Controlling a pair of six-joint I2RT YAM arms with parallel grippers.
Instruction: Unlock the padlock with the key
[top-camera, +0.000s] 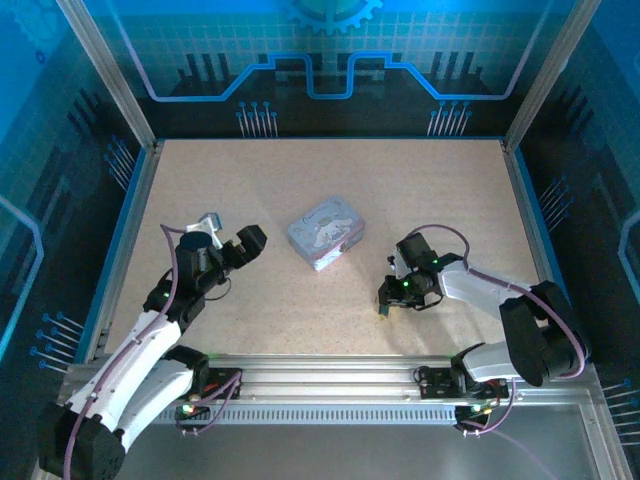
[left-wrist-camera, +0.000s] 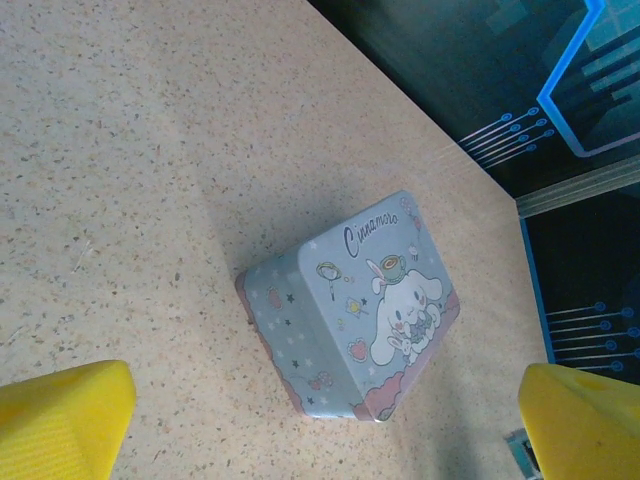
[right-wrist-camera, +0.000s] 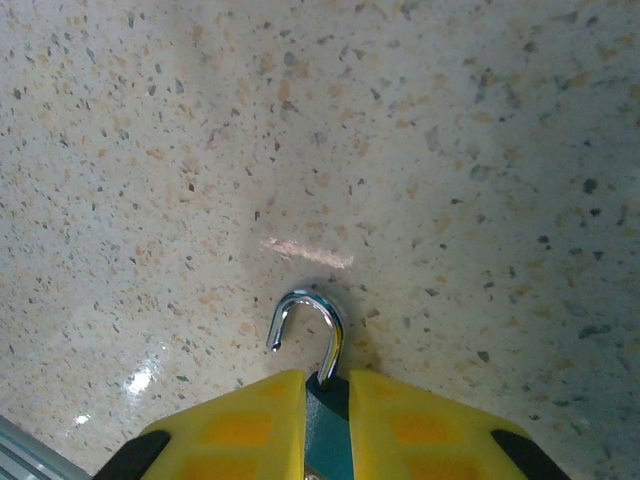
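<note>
Item: tin (left-wrist-camera: 300, 330), pale lilac-grey, rectangular.
Marking: single line of dark cursive lettering (left-wrist-camera: 375, 228), printed on tin's lid (left-wrist-camera: 345, 300), running along lid's far edge, just above head of white long-eared cartoon figure (left-wrist-camera: 405, 315).
Reading, left wrist view: "Cinnamoro"; letters after that unclear, crowded near lid corner.
Top external view: same tin (top-camera: 326, 232); lid print too small to read.

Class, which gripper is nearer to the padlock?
Right. The right gripper has the padlock between its fingers, shackle poking out. The left gripper stands open across the table, left of the tin.
</note>
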